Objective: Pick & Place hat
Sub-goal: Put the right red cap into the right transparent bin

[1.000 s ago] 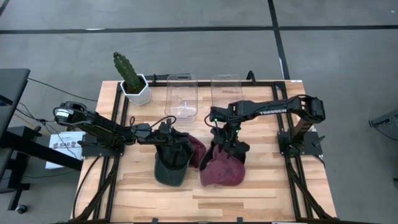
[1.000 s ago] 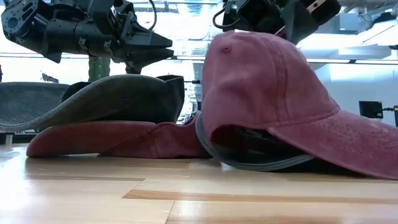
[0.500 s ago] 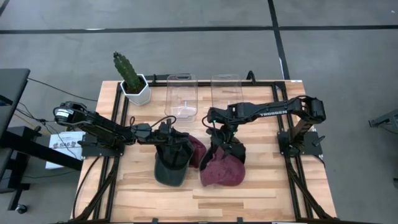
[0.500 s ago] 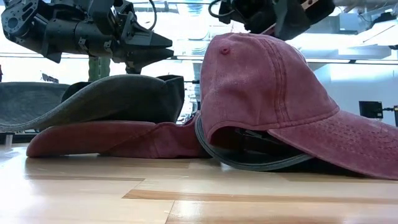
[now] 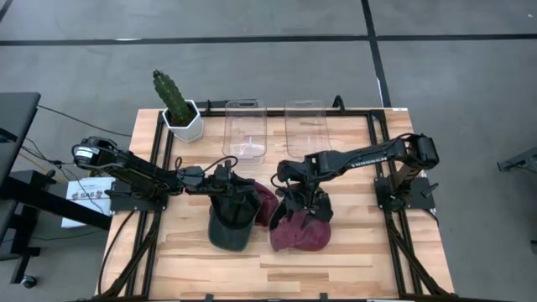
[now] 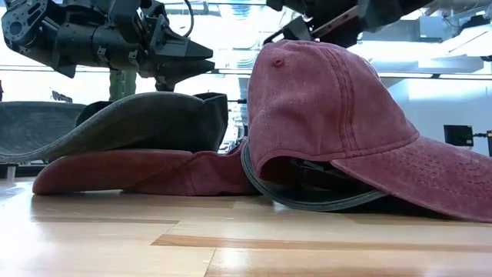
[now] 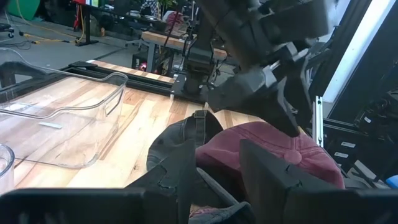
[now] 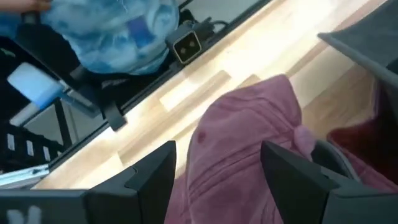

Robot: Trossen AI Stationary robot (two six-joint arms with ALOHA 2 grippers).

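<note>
Above the maroon cap (image 5: 299, 232), right gripper (image 5: 300, 204) shifted left since earlier, fingers wide, left gripper (image 5: 225, 179) unmoved, fingers narrow.

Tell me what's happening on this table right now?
Several baseball caps lie piled on the wooden table. The right gripper hangs open just above the crown of the faded maroon cotton cap, fingers spread and not gripping it. The left gripper sits over the dark grey-green cap, which rests on another maroon cap. Two clear plastic bins stand at the back beside a potted cactus.
</note>
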